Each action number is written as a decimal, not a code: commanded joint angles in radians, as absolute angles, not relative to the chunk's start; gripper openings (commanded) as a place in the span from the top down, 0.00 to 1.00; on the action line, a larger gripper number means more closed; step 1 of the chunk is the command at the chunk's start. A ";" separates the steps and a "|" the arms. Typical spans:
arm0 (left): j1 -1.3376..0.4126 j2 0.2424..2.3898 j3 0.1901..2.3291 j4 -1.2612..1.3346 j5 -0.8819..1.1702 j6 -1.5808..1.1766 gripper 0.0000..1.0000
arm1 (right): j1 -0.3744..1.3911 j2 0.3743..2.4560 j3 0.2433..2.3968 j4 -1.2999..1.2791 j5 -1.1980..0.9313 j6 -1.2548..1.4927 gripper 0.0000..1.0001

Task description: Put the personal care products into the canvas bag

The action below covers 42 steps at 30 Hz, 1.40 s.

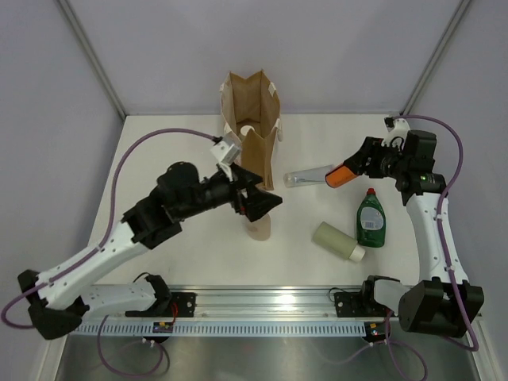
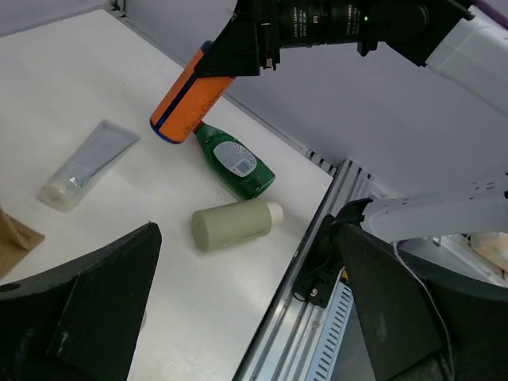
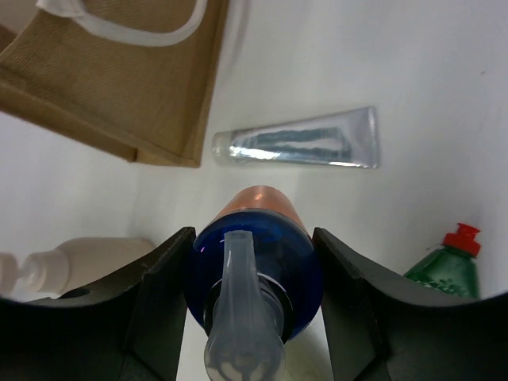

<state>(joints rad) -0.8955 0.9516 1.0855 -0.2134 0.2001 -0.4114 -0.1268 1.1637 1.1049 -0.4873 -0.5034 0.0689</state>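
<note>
Between right jaws, orange bottle (image 1: 342,176) lies lengthwise, base toward canvas bag (image 1: 255,152).

Left arm stretches forward, left gripper (image 1: 266,198) gaping, perhaps hovering; right arm bends inward, right gripper (image 1: 352,167) clamping the orange bottle (image 1: 340,177) between 2 fingers.

Table (image 1: 159,143) bears bag (image 1: 252,155), tube (image 1: 305,178), green bottle (image 1: 371,221), pale bottle (image 1: 337,240), beige bottle (image 1: 259,227).

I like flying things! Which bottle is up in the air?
The orange bottle: the right gripper holds it off the table. The silver tube, dark green bottle and pale green bottle all lie flat on the table.
</note>
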 commanded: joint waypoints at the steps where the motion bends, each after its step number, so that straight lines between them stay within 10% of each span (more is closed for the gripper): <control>1: -0.991 1.142 1.236 -0.202 0.069 -0.290 0.01 | -0.132 1.121 1.109 -0.503 -0.679 0.150 1.00; 10: -1.072 1.581 1.545 -0.308 -0.090 0.009 0.01 | -0.144 1.074 1.137 -0.580 -0.891 0.233 1.00; 27: -1.080 1.729 1.488 -0.091 -0.043 0.087 0.02 | -0.144 0.997 1.097 -0.627 -1.106 0.278 1.00; 34: -1.086 1.755 1.493 -0.075 -0.034 0.048 0.37 | -0.144 1.000 1.091 -0.614 -1.134 0.290 1.00; 39: -1.086 1.755 1.503 -0.094 -0.028 0.041 0.96 | -0.144 0.999 1.086 -0.610 -1.121 0.272 0.97; 42: -1.085 1.726 1.483 -0.095 -0.032 0.032 1.00 | -0.144 0.991 1.089 -0.629 -1.069 0.206 0.81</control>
